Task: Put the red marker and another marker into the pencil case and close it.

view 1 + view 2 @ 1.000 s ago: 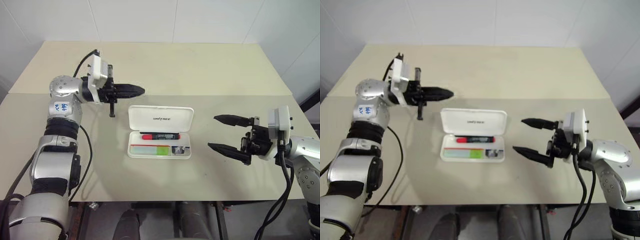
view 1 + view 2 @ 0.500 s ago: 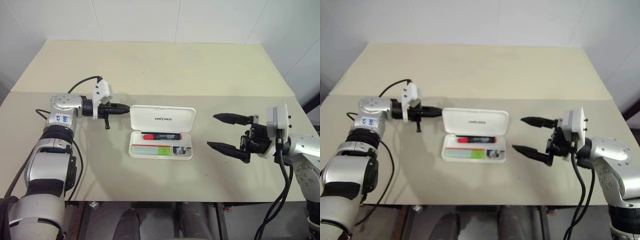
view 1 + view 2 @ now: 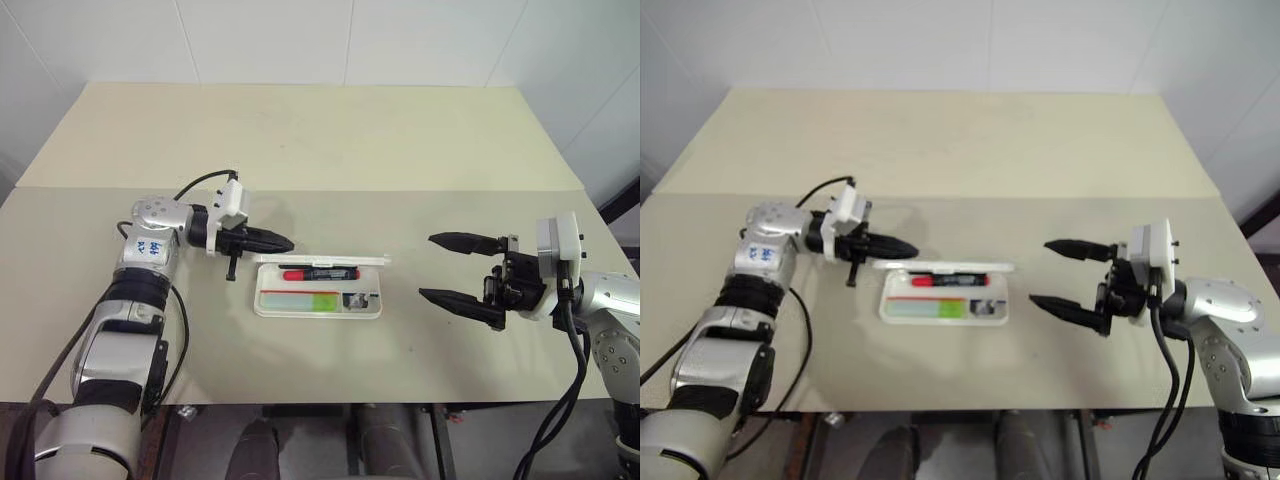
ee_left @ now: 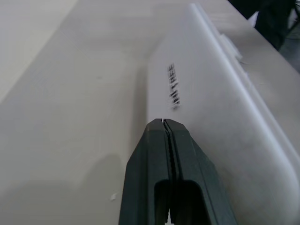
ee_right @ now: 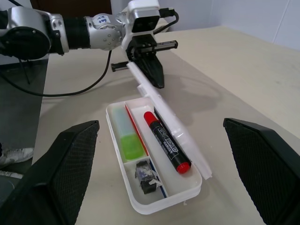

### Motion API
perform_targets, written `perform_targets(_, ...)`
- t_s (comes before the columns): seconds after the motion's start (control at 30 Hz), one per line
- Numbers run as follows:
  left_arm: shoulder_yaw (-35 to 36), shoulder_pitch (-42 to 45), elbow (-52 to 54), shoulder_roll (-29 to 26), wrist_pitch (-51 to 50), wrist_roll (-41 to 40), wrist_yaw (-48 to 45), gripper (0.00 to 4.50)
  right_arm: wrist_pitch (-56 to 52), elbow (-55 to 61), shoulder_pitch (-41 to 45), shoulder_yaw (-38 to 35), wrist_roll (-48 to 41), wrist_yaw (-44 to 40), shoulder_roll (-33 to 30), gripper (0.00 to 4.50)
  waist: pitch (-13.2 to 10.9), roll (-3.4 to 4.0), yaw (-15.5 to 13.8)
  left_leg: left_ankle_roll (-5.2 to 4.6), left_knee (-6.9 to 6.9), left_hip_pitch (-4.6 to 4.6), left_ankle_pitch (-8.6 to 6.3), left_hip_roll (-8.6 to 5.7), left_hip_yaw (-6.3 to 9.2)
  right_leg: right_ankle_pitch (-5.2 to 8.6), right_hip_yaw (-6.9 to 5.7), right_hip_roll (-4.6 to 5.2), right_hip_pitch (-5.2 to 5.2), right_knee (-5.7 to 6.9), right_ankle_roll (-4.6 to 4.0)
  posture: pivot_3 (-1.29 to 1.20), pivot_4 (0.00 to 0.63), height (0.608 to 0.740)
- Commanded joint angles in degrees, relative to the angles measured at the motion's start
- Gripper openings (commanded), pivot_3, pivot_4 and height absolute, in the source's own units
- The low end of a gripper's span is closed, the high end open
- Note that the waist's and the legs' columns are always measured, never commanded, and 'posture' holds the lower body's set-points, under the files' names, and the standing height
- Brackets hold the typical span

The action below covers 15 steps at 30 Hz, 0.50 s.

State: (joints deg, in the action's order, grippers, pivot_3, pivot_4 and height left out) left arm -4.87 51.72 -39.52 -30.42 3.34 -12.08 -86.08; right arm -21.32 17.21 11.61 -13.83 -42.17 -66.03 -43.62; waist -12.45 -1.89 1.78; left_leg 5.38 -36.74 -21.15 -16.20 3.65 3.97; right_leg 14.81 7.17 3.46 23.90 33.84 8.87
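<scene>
The white pencil case (image 3: 318, 308) lies open at the table's middle, its lid (image 5: 165, 112) leaning forward over the tray, about half closed. Inside lie the red marker (image 3: 320, 273), along the hinge side, and the light-green highlighter (image 3: 325, 300) in the front compartment. My left gripper (image 3: 283, 243) is shut with nothing in it, and its tip rests against the lettered outer face of the lid (image 4: 211, 103). My right gripper (image 3: 427, 266) hangs open to the right of the case, well apart from it.
A small grey clip-like object (image 5: 145, 177) sits in the case's end compartment. The beige table (image 3: 330, 150) stretches wide behind the case, with a seam running across it. The table's front edge (image 3: 320, 403) lies close below the case.
My left gripper has come down and moved right, to the back of the lid. The lid has tipped from upright to leaning over the tray. The right arm has kept still.
</scene>
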Motion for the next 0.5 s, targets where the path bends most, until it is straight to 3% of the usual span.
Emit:
perform_targets(0.03, -3.12, -1.90, 6.29, -1.80, -0.45, -0.17, -6.20, 0.05, 0.69, 0.75, 0.30, -0.99, -0.47, -0.24, -0.20, 4.50, 0.00, 0.00, -0.03, 0.00, -0.01, 0.00, 0.00, 0.00, 0.00, 0.01, 0.00, 0.01, 0.00, -0.01, -0.02, 0.00, 0.150, 0.740)
perform_targets(0.2, -7.49, -3.27, 7.77, -2.47, 3.71, 2.58, -4.21, 0.05, 0.88, 0.99, 0.08, -0.75, -0.19, -0.15, -0.02, 4.50, 0.00, 0.00, -0.05, 0.00, -0.03, -0.01, 0.00, 0.00, 0.00, 0.14, 0.01, 0.00, 0.00, -0.04, -0.27, 0.00, 0.150, 0.740)
perform_targets(0.37, -12.42, -2.74, 3.92, -3.48, 12.43, 9.75, -1.56, 0.05, 1.05, 1.19, -0.26, -0.33, 0.45, 0.33, 0.23, 4.50, 0.01, 0.00, -0.09, 0.00, -0.05, -0.02, 0.00, -0.01, -0.01, 0.19, 0.02, 0.01, -0.01, -0.09, -0.35, 0.00, 0.150, 0.740)
perform_targets(0.5, -13.79, -2.23, 1.41, -2.32, 16.52, 10.87, -1.18, 0.05, 0.97, 1.34, -0.09, 0.01, 0.68, 0.65, 0.46, 4.50, 0.03, 0.04, -0.07, 0.00, -0.13, 0.05, 0.00, -0.01, -0.01, 0.24, 0.02, 0.00, -0.09, -0.10, -0.45, 0.00, 0.150, 0.740)
